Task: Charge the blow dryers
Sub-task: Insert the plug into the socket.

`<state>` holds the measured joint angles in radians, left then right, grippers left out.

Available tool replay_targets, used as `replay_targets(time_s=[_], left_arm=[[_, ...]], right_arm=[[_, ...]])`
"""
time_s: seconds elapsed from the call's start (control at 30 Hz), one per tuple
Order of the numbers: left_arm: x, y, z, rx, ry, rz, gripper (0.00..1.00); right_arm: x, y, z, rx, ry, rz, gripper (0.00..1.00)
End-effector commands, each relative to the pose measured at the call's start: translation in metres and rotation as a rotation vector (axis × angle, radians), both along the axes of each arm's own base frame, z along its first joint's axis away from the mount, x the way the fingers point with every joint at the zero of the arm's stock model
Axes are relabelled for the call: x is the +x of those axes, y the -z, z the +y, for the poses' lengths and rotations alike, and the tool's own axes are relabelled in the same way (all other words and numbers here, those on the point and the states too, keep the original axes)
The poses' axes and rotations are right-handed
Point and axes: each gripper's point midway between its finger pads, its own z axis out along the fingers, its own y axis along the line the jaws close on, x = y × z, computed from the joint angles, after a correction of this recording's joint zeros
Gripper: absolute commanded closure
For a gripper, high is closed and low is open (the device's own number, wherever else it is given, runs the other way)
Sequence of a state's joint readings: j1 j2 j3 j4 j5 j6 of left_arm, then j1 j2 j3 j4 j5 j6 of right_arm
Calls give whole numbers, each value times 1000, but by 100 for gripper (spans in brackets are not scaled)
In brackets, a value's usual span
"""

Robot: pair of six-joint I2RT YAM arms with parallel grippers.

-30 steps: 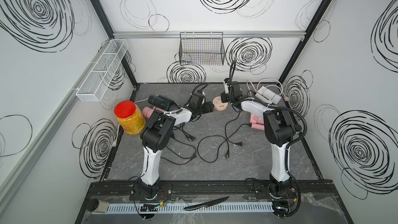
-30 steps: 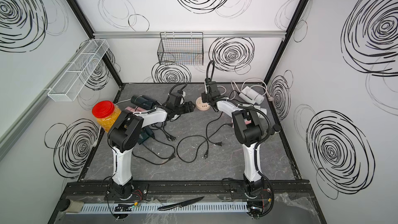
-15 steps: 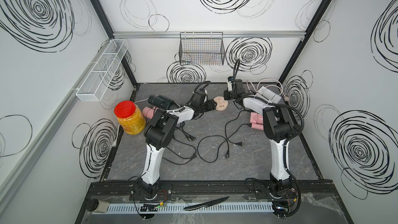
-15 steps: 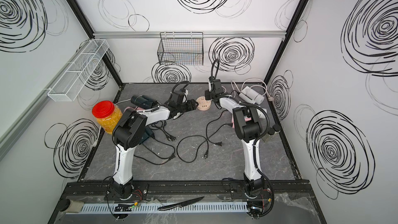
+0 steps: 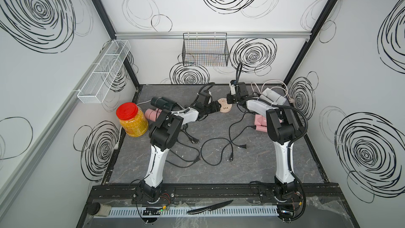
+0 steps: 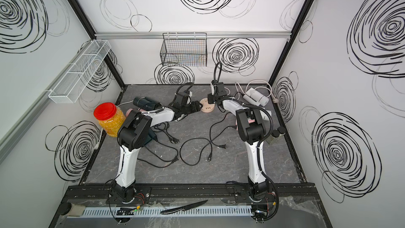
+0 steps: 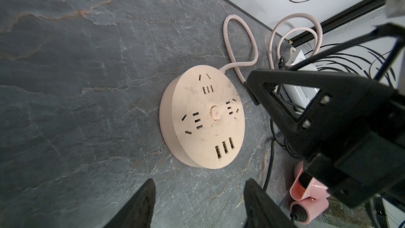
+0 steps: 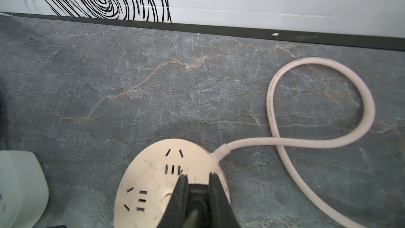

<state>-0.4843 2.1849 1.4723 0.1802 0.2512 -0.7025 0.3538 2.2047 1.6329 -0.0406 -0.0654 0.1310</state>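
The round beige socket hub [image 5: 226,108] [image 6: 207,108] lies at the back middle of the table. My right gripper [image 8: 198,177] [image 5: 229,102] hangs just over the hub [image 8: 151,185], shut on a black plug [image 8: 198,196]. My left gripper [image 7: 199,182] [image 5: 219,107] stands open beside the hub [image 7: 203,119], empty. Dark blow dryers [image 5: 161,102] and a pink one [image 5: 150,115] lie at the back left. White ones [image 5: 274,96] and pink ones [image 5: 259,124] [image 7: 306,196] lie at the right.
Loose black cords with plugs [image 5: 241,146] sprawl across the table's middle. A red-lidded jar [image 5: 131,119] stands at the left edge. The hub's pale cord [image 8: 317,143] loops toward the back wall. A knife [image 5: 209,207] lies on the front rail. A wire basket [image 5: 205,49] hangs on the back wall.
My left gripper has crept closer to the hub. My right gripper has shifted slightly over the hub, the plug still in it.
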Motion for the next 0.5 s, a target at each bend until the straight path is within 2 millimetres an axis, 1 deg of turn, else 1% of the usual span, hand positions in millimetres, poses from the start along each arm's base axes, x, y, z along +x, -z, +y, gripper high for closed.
replay_targets(time_s=[0.0,0.47], left_arm=[[6,0,-8,-20,8,-8,32],[7,5,-13,-18,15,-1,33]], right_arm=[[-4,13,1,10,-1,30,89],[-6,29,-2,-5,10,56,90]])
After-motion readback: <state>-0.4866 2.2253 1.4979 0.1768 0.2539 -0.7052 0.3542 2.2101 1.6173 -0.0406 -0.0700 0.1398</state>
